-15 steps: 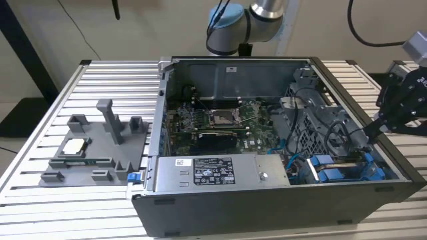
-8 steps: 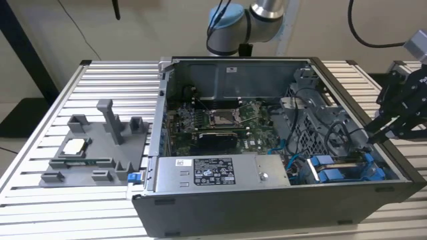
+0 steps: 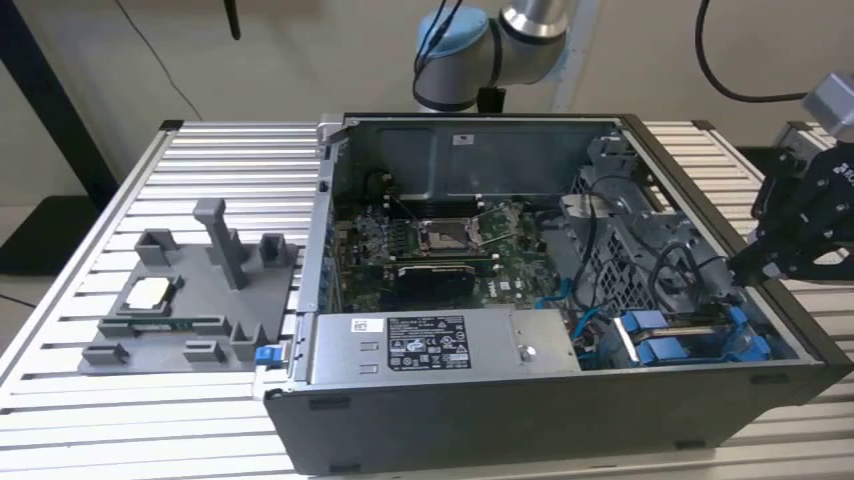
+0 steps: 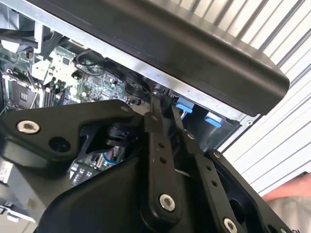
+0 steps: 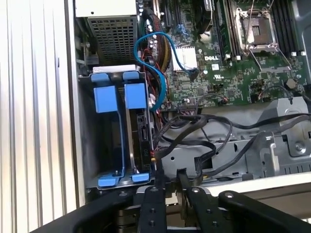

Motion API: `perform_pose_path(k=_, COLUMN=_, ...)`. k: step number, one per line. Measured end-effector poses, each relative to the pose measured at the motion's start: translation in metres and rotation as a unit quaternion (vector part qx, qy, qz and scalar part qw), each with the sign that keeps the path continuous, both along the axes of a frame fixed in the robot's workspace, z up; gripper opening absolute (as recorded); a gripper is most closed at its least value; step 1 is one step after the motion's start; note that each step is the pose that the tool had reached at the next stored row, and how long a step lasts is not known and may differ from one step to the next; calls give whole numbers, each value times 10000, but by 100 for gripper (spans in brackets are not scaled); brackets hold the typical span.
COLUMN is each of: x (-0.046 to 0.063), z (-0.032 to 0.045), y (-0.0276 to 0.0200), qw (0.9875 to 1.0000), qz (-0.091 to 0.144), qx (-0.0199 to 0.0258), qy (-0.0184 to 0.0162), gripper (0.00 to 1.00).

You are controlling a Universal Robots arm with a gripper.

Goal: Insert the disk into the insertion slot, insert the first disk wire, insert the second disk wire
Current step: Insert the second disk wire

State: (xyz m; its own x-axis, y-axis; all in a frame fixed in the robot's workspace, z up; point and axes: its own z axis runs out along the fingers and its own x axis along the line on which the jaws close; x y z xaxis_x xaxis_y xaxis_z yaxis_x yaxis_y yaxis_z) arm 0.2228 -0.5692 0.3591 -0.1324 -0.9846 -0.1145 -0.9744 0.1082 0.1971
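The open computer case (image 3: 534,300) lay on its side on the slatted table (image 3: 227,150), and everything else is placed against it. The gripper (image 3: 787,250) hung at the case's edge on the exterior view's right, just above the corner that holds the insertion slot (image 3: 687,335). In the first wrist view its fingers (image 5: 154,204) were nearly closed with a narrow gap between the tips, and whether they pinched a cable could not be told. The disk (image 5: 142,141) appeared to sit already within the slot's blue rails, beside the power-supply box (image 3: 441,343) in the same end of the case. Dark wires (image 5: 204,141) trailed loose over the case's inner bracket close to the fingertips. By my judgement the wire stage was in hand, calling for careful alignment with the disk's connector edge.
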Motion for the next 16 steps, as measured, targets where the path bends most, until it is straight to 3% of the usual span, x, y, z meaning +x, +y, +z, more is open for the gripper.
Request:
perform_pose_path(k=1, x=0, z=1, y=-4, qw=10000, qz=-8, qx=30, qy=0, gripper=22)
perform_pose_path(k=6, x=0, z=0, y=-45, qw=9999, qz=-33, qx=133, qy=1, gripper=20)
perform_pose_path(k=7, x=0, z=0, y=-55, qw=9999, qz=-36, qx=144, qy=2, gripper=16)
perform_pose_path(k=11, x=1, z=0, y=-100, qw=9998, qz=-47, qx=174, qy=6, gripper=16)
perform_pose_path(k=16, x=-68, z=45, y=-107, qw=9998, qz=-65, qx=213, qy=6, gripper=16)
